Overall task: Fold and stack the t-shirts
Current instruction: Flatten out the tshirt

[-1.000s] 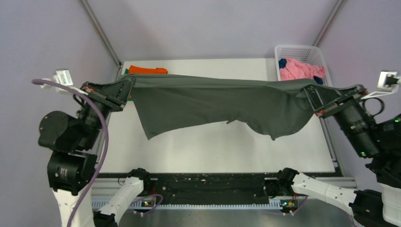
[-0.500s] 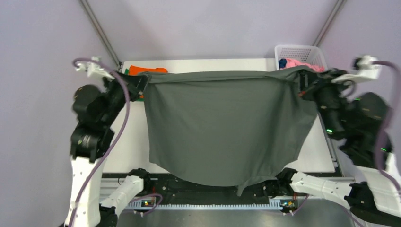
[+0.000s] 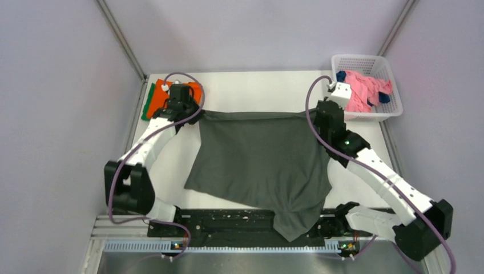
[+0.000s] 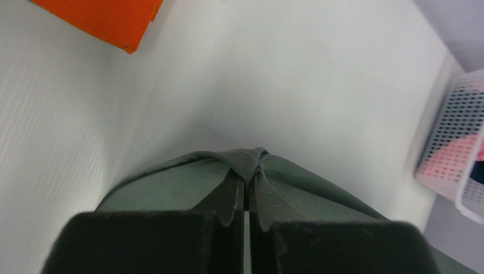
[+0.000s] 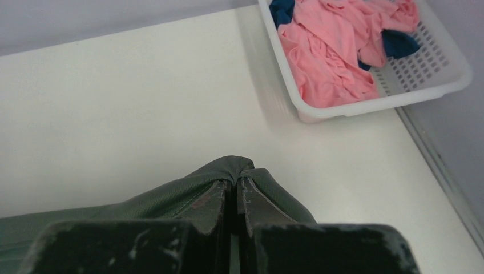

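tee [image 3: 259,160] corners, seemingly, in left gripper [image 4: 246,178], right gripper [image 5: 235,185]

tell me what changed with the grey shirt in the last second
Both arms swung forward and down, bringing the grey shirt from a raised stretch onto the table, where it now lies spread, its near end over the front edge. The left gripper and right gripper stayed shut on its far corners. The orange shirt, basket and pink shirt did not move.
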Controlling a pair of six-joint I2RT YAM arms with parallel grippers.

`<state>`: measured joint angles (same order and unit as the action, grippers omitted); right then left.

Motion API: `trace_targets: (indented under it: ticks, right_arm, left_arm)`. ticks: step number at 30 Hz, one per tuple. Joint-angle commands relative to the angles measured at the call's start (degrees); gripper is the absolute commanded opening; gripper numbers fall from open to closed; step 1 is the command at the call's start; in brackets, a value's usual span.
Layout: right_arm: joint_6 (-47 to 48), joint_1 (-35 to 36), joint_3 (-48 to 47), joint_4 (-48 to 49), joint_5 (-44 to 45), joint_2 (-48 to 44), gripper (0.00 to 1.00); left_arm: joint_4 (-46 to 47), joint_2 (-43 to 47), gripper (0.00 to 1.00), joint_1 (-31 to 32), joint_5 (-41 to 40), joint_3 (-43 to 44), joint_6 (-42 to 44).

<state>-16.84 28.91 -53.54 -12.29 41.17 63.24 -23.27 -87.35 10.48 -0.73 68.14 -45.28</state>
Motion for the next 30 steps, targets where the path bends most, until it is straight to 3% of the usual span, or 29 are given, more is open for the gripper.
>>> trace_targets:
  ticks: [1,5,13,14,15,16,17,19,22,26,30]
  right_arm:
    - [-0.3,-4.4,0.1,14.0,-13.1,7.5,0.00]
    - [0.4,-7.9,-2.7,16.5,-18.1,15.6,0.00]
    - [-0.5,-16.7,-13.5,19.6,-32.3,31.7,0.03]
    - [-0.9,-17.5,-16.2,18.2,-34.3,34.7,0.04]
    - [-1.4,-18.9,-19.1,17.0,-36.4,37.8,0.09]
    - [-2.2,-20.5,-21.8,16.0,-38.4,40.6,0.23]
    - [-2.8,-21.4,-25.0,14.3,-39.6,43.4,0.44]
    - [-1.9,-21.9,-30.5,9.7,-39.3,46.5,0.68]
    - [-1.1,-21.9,-31.8,8.7,-42.5,45.6,0.89]
    - [-2.6,-21.7,-26.3,11.7,-49.5,40.3,0.93]
    - [-3.1,-19.8,-20.9,13.4,-51.8,38.8,0.93]
  left_arm:
    - [4.3,-10.4,0.00,-1.3,2.6,9.0,0.7]
    - [3.0,-20.1,0.00,-1.9,6.3,18.2,1.5]
    - [2.7,-36.1,0.02,-2.9,6.0,38.1,2.5]
    - [1.2,-38.8,0.17,-3.3,6.0,42.1,2.6]
    - [-1.3,-41.8,0.45,-3.6,5.9,46.6,2.7]
    - [-4.6,-45.0,0.74,-3.9,6.0,51.9,2.8]
    - [-7.7,-47.9,0.95,-4.1,6.9,56.6,3.0]
    - [-10.8,-51.6,0.99,-4.2,11.2,62.8,3.8]
    - [-9.4,-48.2,0.99,-3.8,11.5,59.9,5.1]
    - [-3.5,-38.2,0.99,-2.9,10.5,46.0,6.3]
    - [-3.6,-30.1,0.99,0.2,7.8,36.7,8.7]
